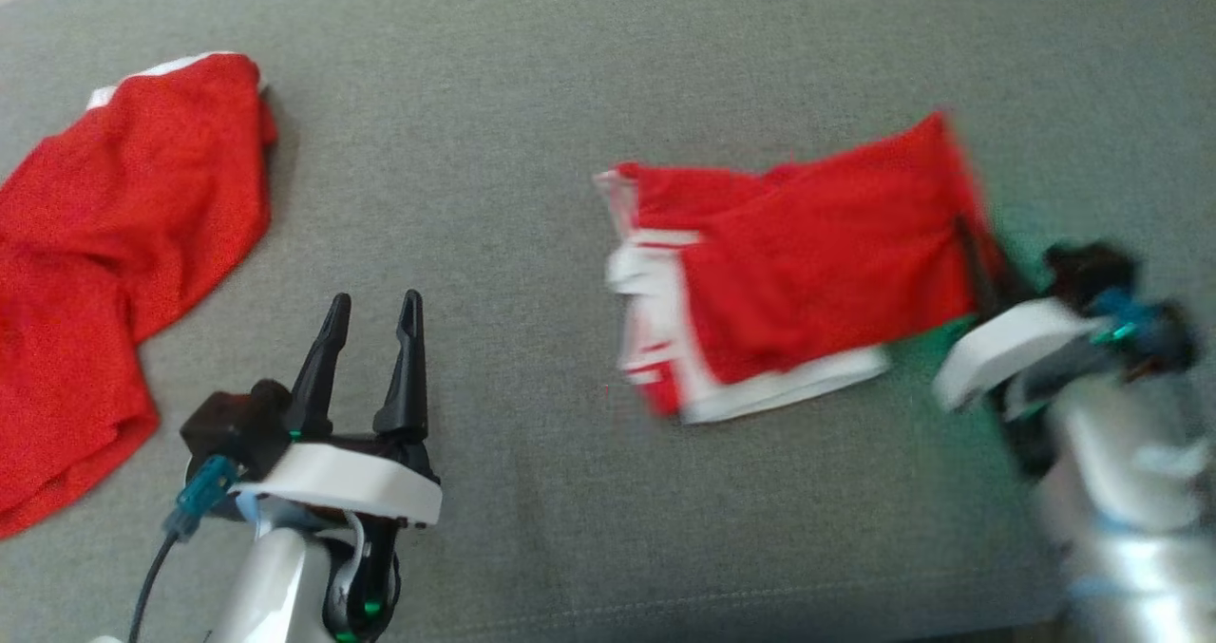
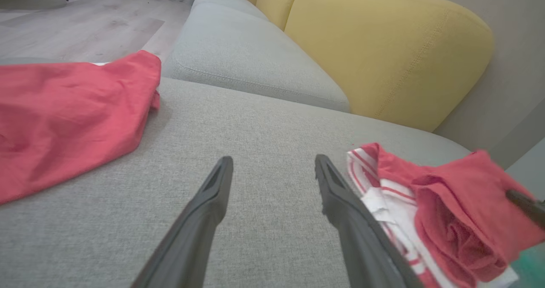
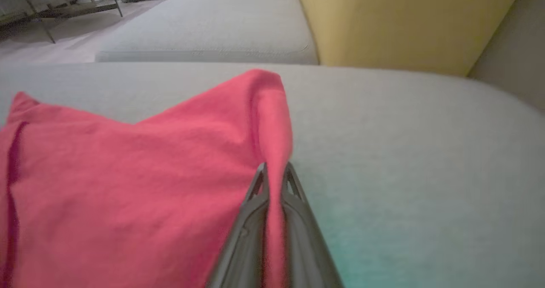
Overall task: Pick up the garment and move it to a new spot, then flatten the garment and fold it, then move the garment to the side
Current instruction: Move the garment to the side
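Right claw [image 3: 274, 166] is clenched on the folded garment's [image 1: 807, 263] edge, perhaps only the top layer; slide it low so folds hold. Left claw [image 1: 375, 303], beside the garment, hangs released.

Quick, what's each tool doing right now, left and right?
Left tool: open, holding nothing.
Right tool: shut on an edge of the red-and-white garment.

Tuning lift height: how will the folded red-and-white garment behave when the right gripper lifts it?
Likely floppy: the folded red-and-white fabric garment tents into a ridge where the right gripper pinches its edge. The fold would probably sag open; layers lie loose. Probably light: thin cloth.
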Controlling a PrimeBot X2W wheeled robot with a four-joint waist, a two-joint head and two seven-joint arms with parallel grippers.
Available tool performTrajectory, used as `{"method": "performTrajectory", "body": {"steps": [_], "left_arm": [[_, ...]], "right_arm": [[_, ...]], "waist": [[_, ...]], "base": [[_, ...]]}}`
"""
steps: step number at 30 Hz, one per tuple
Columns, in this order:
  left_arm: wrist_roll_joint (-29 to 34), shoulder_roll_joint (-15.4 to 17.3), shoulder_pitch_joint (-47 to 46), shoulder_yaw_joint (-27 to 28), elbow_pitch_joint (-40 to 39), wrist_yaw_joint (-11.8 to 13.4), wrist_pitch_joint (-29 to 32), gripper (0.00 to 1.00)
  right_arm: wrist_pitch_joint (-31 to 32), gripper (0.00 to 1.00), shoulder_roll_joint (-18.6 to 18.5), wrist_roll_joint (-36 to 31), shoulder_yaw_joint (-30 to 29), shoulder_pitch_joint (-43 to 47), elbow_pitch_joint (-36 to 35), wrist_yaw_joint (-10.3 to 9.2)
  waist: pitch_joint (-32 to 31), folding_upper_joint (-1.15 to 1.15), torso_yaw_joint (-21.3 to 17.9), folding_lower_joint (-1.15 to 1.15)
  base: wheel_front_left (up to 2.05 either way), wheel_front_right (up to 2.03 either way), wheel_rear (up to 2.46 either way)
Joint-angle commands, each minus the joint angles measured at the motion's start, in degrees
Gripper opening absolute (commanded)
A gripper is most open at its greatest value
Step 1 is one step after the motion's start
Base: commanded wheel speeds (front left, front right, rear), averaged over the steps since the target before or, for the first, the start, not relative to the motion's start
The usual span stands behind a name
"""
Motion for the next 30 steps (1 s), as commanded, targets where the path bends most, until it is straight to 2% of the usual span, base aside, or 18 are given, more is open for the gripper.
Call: {"method": "performTrajectory", "body": {"steps": [1,3,4,7,10,14,17,24,30], "left_arm": [[0.3,0.2,-2.7,1.9,-2.0,-0.2,-0.3,1.00],[0.4,0.2,-2.9,1.9,-2.1,-0.3,-0.3,1.00],[0.6,0.2,-3.2,2.1,-2.2,-0.4,-0.3,1.00],[0.8,0.2,-3.7,2.3,-2.2,-0.6,-0.3,1.00],[1.0,0.2,-4.1,2.3,-2.1,-0.9,-0.3,1.00],[1.1,0.2,-4.6,2.4,-2.1,-1.2,-0.3,1.00],[1.2,0.2,-4.9,2.5,-2.1,-1.4,-0.3,1.00],[0.9,0.2,-5.3,3.1,-2.1,-1.6,-0.3,1.00],[0.7,0.2,-5.3,3.3,-1.9,-1.7,-0.3,1.00]], "right_arm": [[-0.7,0.00,-3.1,-0.7,0.1,-3.9,-3.1,0.11],[0.3,0.00,-6.7,-1.3,0.0,-5.3,-4.3,0.11],[1.5,0.00,-10.2,-1.0,0.0,-6.7,-5.2,0.11],[3.5,0.00,-15.2,0.4,-0.3,-8.3,-5.4,0.11],[5.7,0.00,-19.3,1.5,-1.2,-9.4,-3.9,0.11],[8.1,0.00,-22.5,1.3,-3.8,-10.9,-1.4,0.11],[9.1,0.00,-23.3,0.0,-7.3,-12.0,0.0,0.11],[10.9,0.00,-22.4,-4.8,-14.8,-13.3,1.2,0.11],[11.9,0.00,-18.9,-8.3,-19.5,-12.9,-1.4,0.11]], "waist": [[0.6,0.00,-0.5,0.00],[1.1,0.00,-1.0,0.00],[1.7,0.00,-1.3,0.00],[2.7,0.00,-1.5,0.00],[3.4,0.00,-1.6,0.00],[4.4,0.00,-1.3,0.00],[5.1,0.00,-1.0,0.00],[6.2,0.00,-0.5,0.00],[6.3,0.00,-0.3,0.00]], "base": [[0.00,0.00,0.00],[0.00,0.00,0.00],[0.00,0.00,0.00],[0.00,0.00,0.00],[0.00,0.00,0.00],[0.00,0.00,0.00],[0.00,0.00,0.00],[0.00,0.00,0.00],[0.00,0.00,0.00]]}}
